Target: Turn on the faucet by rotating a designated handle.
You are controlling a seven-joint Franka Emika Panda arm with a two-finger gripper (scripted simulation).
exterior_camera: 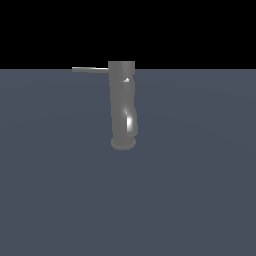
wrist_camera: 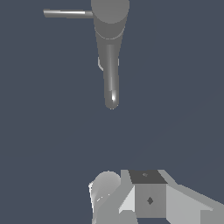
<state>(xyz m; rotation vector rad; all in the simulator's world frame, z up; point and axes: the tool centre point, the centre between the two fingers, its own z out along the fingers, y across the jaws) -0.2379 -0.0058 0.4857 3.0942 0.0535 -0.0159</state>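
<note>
The faucet (exterior_camera: 123, 102) is an upright glossy grey column, slightly bent mid-height, on a round flared base. The handle (exterior_camera: 90, 69) is a thin flat grey bar that sticks out from the faucet's top toward the exterior view's left. In the wrist view I see the faucet (wrist_camera: 111, 52) from above, with the handle (wrist_camera: 68, 14) projecting sideways from its top. Parts of my gripper (wrist_camera: 146, 183) show at the edge of the wrist view, well apart from the faucet and touching nothing. Its jaws are not shown clearly. The gripper is out of the exterior view.
The faucet stands on a flat blue-grey floor (exterior_camera: 200, 190) under a black background. A pale rounded part of the hand (wrist_camera: 105, 188) shows beside the gripper in the wrist view.
</note>
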